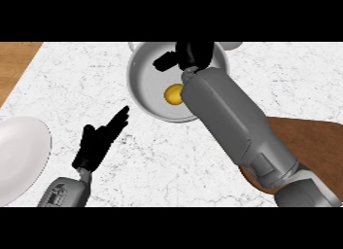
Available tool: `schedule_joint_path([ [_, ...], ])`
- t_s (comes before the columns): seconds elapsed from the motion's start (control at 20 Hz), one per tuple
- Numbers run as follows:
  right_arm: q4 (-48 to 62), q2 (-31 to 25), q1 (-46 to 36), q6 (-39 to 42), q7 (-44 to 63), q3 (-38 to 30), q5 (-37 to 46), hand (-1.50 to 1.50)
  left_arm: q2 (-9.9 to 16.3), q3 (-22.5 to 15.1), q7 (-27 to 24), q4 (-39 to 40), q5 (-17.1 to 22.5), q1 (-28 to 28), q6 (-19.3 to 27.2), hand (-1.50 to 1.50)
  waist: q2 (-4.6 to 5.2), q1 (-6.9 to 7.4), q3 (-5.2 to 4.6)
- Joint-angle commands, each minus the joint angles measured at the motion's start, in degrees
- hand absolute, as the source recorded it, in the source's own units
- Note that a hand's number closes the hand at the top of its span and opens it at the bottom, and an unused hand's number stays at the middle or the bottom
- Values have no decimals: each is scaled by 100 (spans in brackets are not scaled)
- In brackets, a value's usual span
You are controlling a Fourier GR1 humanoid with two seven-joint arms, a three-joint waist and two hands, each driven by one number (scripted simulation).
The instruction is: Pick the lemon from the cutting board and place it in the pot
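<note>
The yellow lemon (173,94) lies on the floor of the silver pot (146,63) at the back middle of the marble counter, partly hidden by my right forearm. My right hand (182,54) hovers over the pot's far part, beyond the lemon and apart from it, with its fingers relaxed and nothing in them. The brown cutting board (314,141) lies at the right, partly under my right arm, with nothing visible on it. My left hand (101,138) rests open at the lower left, fingers pointing up toward the pot.
A white plate (14,160) sits at the left edge of the counter. Wooden surface (5,63) shows beyond the marble at the far left.
</note>
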Motion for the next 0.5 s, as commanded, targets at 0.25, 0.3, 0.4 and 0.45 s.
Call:
schedule_joint_path([
  [0.25, -495, 0, 394, -2145, -1071, -497, -658, -150, 111, 287, -25, 78, 62, 46, 55, 0, -89, -345, -3],
  [0.3, -767, 0, 574, -2134, -1230, -494, -758, -150, 96, 211, 16, -59, 95, 232, -17, 0, -117, -397, -2],
  [0.4, -939, -113, 807, -1986, -1948, -917, -1107, -150, 98, 327, -231, 90, 108, 263, -1, 0, -103, -441, -1],
  [0.45, -1296, -2, 990, -2093, -1722, -665, -924, -150, 156, 357, 230, -188, 108, 216, 91, 0, -151, -503, -1],
])
